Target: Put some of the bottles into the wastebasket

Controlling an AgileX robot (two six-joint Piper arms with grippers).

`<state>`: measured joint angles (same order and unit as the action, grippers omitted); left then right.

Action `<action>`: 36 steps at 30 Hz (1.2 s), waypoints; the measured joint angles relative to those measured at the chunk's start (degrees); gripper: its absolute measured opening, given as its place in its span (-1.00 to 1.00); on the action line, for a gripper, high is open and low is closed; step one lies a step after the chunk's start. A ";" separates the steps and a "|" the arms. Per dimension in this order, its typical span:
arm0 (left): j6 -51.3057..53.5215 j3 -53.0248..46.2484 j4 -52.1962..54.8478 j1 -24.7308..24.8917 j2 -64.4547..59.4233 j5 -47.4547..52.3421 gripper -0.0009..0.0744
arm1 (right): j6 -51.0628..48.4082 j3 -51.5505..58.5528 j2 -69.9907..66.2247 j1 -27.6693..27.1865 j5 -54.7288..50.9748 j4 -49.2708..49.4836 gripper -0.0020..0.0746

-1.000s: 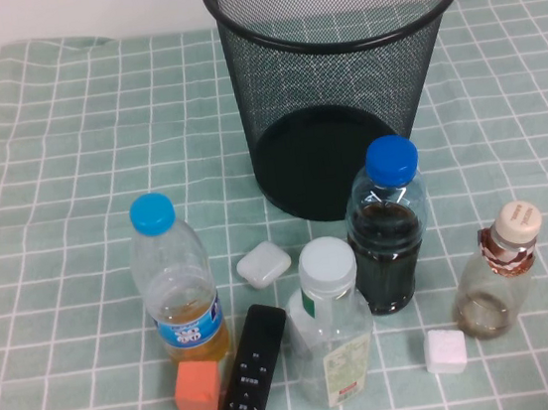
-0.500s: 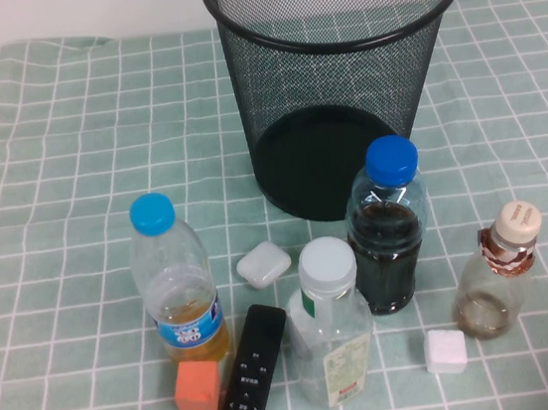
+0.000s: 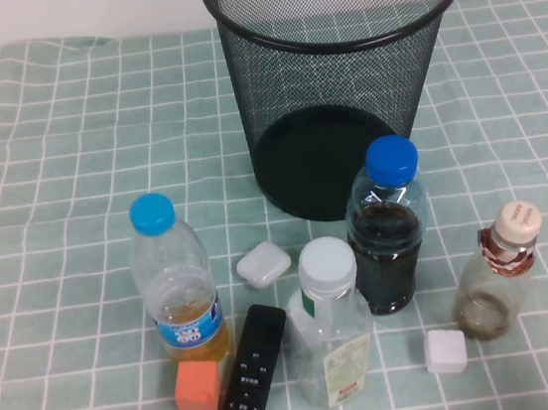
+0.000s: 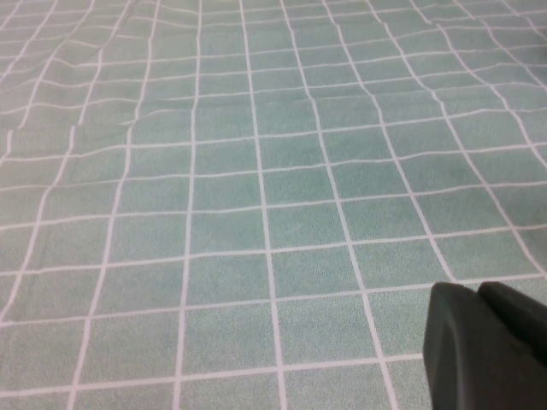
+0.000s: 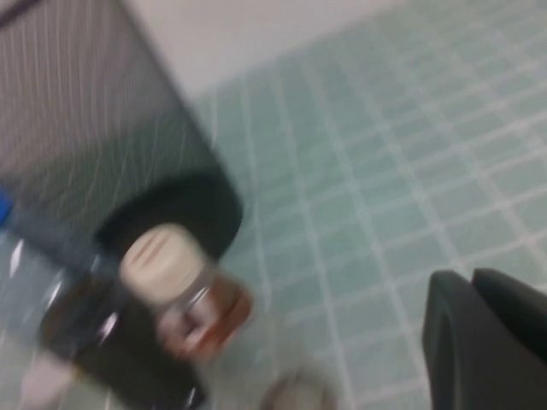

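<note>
Green-and-white checked cloth [image 3: 46, 143] covers our whole table, wrinkled toward the far left; pale wall behind it. Large round black wire-mesh wastebasket [image 3: 340, 77] stands upright at the far centre. Squat brownish-tinted clear bottle with beige cap [image 3: 494, 273] stands upright near-right, well apart from the bin; small white cube [image 3: 445, 351] just beside its base. Taller clear bottle with white cap and pale label [image 3: 329, 323] stands near-centre, touching or just in front of a dark-liquid bottle with blue cap [image 3: 388, 226]. On the left: light-blue-capped bottle with amber liquid [image 3: 175, 277], orange cube [image 3: 197, 386], black remote [image 3: 247, 378], white rounded case [image 3: 263, 264].

Our left gripper [image 4: 487, 346] hovers over bare cloth; its fingers are shut. Our right gripper [image 5: 487, 342] hangs near the beige-capped bottle and bin; fingers likewise shut. Neither shows in the high view.
</note>
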<state>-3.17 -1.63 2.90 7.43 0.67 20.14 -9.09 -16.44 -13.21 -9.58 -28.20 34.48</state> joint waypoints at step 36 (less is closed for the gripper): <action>0.00 0.00 0.00 0.00 0.00 0.00 -0.99 | -9.84 -3.49 -25.95 42.88 43.56 -17.78 -0.13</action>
<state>-3.17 -1.63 2.90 7.43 0.67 20.14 -18.93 -19.93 -39.16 33.30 15.36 16.70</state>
